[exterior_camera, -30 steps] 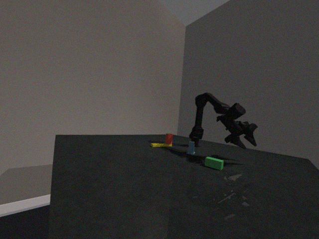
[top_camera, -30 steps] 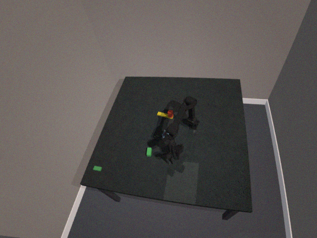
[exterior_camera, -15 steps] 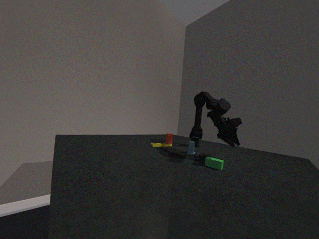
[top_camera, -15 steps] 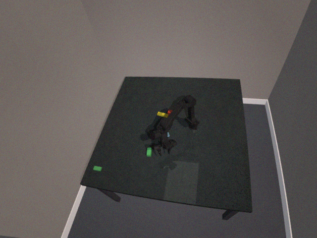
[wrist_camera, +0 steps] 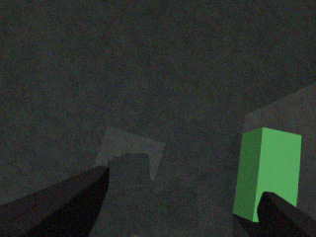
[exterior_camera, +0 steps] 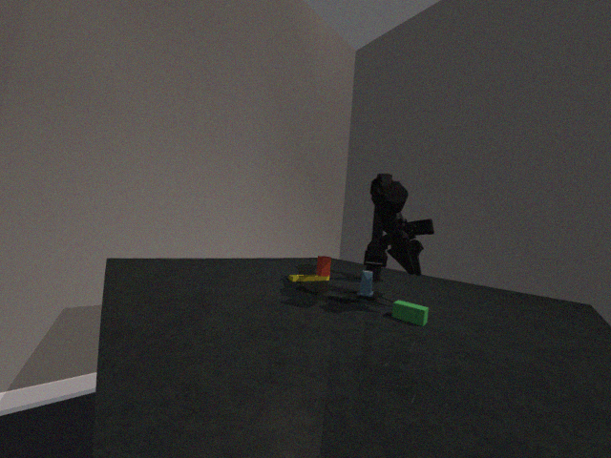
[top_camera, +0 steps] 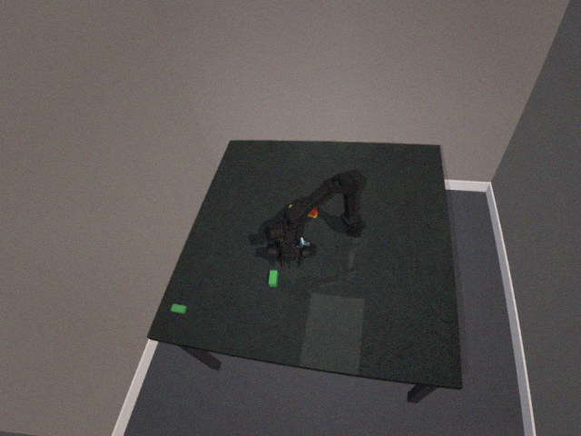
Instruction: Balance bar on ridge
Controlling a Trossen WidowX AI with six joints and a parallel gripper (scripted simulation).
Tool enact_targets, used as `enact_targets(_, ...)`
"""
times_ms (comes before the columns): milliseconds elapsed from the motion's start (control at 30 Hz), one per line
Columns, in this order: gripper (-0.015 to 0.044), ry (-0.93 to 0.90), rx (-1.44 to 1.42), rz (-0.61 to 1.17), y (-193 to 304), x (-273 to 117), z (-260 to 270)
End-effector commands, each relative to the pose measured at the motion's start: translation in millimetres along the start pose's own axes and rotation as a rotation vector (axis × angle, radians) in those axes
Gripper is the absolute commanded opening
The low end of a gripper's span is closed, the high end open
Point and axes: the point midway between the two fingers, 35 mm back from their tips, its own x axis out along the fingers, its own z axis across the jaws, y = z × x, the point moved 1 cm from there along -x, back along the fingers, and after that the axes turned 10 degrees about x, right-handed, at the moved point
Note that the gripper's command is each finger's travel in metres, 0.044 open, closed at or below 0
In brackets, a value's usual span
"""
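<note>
The yellow bar (top_camera: 312, 216) (exterior_camera: 303, 278) lies low at the table, with a red block (top_camera: 313, 212) (exterior_camera: 324, 266) upright at one end. The arm hides much of it in the top view. The blue ridge (top_camera: 302, 242) (exterior_camera: 366, 283) stands on the table between the bar and the nearer green block, partly hidden by the arm in the top view. My gripper (top_camera: 291, 262) (exterior_camera: 415, 272) (wrist_camera: 185, 189) is open and empty, above the table. It is on the green block's side of the ridge. The bar and ridge are not in the wrist view.
A green block (top_camera: 272, 278) (exterior_camera: 410, 313) (wrist_camera: 278, 168) lies close to the gripper; the right finger overlaps its lower end in the wrist view. A second green block (top_camera: 178, 308) lies near the table's front left corner in the top view.
</note>
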Motion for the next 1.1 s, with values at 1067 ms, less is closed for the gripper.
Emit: enact_targets(1067, 0.0315, 0.287, 1.033, 0.246, 153.2, -121.1, -71.5)
